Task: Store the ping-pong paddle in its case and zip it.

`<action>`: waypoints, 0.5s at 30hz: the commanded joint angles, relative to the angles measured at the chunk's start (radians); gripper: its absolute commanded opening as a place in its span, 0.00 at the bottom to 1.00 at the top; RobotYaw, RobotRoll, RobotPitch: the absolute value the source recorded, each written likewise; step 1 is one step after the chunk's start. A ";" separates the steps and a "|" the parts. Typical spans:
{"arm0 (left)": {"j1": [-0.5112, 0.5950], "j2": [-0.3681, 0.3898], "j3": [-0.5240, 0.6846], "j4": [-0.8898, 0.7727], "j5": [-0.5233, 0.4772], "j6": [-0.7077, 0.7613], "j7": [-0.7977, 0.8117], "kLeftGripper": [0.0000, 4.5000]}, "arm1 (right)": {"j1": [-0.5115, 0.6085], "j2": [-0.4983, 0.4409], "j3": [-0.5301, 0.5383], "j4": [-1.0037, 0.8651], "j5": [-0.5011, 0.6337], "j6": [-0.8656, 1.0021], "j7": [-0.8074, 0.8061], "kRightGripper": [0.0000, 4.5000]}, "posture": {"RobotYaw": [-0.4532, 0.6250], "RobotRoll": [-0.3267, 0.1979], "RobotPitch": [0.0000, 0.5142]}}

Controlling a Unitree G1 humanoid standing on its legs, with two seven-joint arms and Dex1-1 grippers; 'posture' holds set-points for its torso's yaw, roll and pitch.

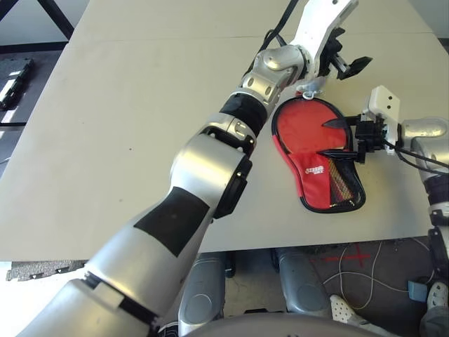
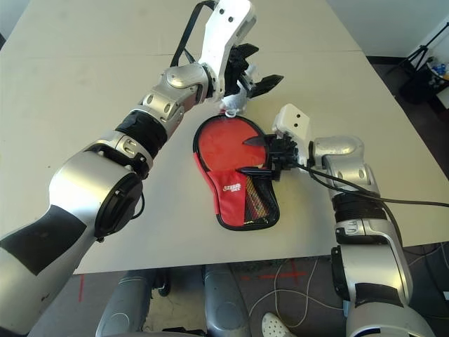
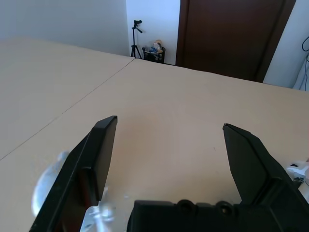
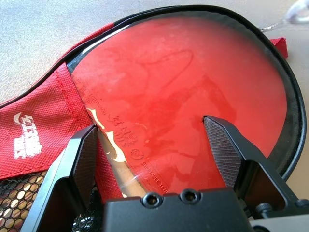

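On the right half of the pale beige counter [image 1: 140, 140], you have the soft paddle-shaped red fabric case [image 2: 235, 184] lying flat, with its black zip edging open around the round end. Inside it sits the flat ping-pong paddle [image 4: 193, 96]; its round red rubber face shows through a clear plastic window in the round part of the case, toward the far side of the counter. Red fabric carrying a white logo [image 2: 231, 188] covers the narrow part, and the black mesh pocket [image 2: 261, 203] lies at the end nearest you. The wooden handle shows through that mesh.

Your right claw [image 2: 254, 156] hangs just over the right side of the case, pointing left across it. Its 2 black fingers [image 4: 227, 150] stand wide apart with nothing between them, one over the rubber face and the other over the line where the red fabric meets it. Whether the tips touch the paddle is not clear.

Your left claw [image 2: 261, 70] is raised above the counter beyond the round end of the case, well clear of it. Its jaws are spread wide and empty. A small pale soft lump [image 2: 233, 104] sits just beneath that wrist, right at the case's far rim.
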 commanded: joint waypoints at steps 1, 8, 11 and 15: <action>0.009 0.038 -0.039 -0.034 0.031 -0.006 -0.054 0.99 | 0.061 0.022 0.076 0.055 -0.057 0.011 0.001 1.00 | 0.26 0.62 0.56; 0.124 0.163 -0.097 -0.128 0.063 0.034 -0.138 0.99 | 0.068 0.026 0.074 0.057 -0.054 0.011 0.001 1.00 | 0.28 0.62 0.57; 0.159 0.185 -0.111 -0.134 0.077 0.049 -0.089 0.99 | 0.067 0.028 0.075 0.058 -0.053 0.011 0.002 1.00 | 0.29 0.62 0.57; 0.181 0.189 -0.118 -0.109 0.096 0.056 -0.016 0.99 | 0.060 0.030 0.077 0.056 -0.053 0.015 0.004 1.00 | 0.29 0.62 0.57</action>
